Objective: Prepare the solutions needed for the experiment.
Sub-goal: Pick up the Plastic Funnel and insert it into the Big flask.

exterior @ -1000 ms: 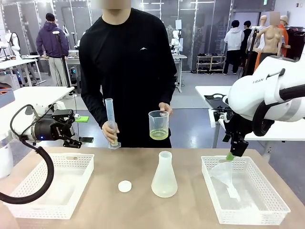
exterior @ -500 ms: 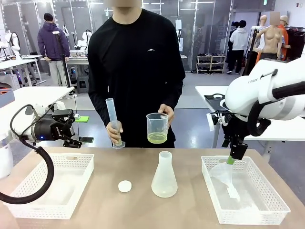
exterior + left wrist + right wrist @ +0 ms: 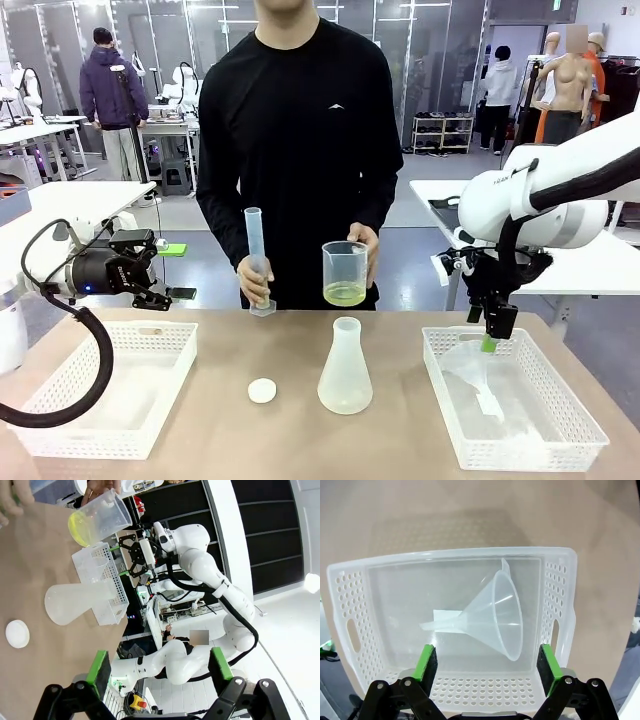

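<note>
Front view: you have two baskets, the left basket (image 3: 60,385) and the right basket (image 3: 590,428), with one flask (image 3: 345,372) and one cap (image 3: 262,391) on open worktop (image 3: 400,445) between them; above the far edge a person's hand (image 3: 366,246) holds one upright beaker (image 3: 345,262); the solutions (image 3: 345,294) lie as a level, shallow layer at its bottom. Left wrist view: the left gripper (image 3: 160,667) has its jaws apart, holding nothing. Right wrist view: the right gripper (image 3: 487,664) has its jaws apart above one funnel (image 3: 495,612) lying sideways.

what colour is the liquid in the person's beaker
Pale yellow-green liquid; clearest in the front view.
</note>
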{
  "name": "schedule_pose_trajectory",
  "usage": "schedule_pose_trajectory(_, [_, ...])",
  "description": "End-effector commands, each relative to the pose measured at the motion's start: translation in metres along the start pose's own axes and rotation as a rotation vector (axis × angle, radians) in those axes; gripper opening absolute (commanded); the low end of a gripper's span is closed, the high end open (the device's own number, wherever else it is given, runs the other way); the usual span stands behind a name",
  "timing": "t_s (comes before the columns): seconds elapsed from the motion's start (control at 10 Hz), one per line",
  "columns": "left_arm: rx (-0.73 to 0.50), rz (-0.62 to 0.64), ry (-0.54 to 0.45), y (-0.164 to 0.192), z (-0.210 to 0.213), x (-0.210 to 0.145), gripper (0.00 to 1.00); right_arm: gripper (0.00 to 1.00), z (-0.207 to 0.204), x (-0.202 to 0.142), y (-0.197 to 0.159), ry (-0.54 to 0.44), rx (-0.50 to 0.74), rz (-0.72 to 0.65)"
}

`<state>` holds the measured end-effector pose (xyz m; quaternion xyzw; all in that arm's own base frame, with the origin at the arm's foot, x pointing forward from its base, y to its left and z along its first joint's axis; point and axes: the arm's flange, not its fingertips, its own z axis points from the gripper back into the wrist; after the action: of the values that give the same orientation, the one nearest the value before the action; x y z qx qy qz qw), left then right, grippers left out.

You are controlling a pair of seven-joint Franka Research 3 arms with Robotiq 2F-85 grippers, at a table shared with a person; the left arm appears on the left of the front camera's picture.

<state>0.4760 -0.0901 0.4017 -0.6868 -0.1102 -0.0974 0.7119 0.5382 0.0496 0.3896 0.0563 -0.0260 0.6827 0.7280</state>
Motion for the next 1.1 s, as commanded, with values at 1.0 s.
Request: schedule_pose_trajectory(1.0, [0.001, 0.001, 0.0, -0.001, 0.0, 0.0, 1.0, 1.0, -0.042, -0.005, -0.049, -0.056, 0.284, 0.154])
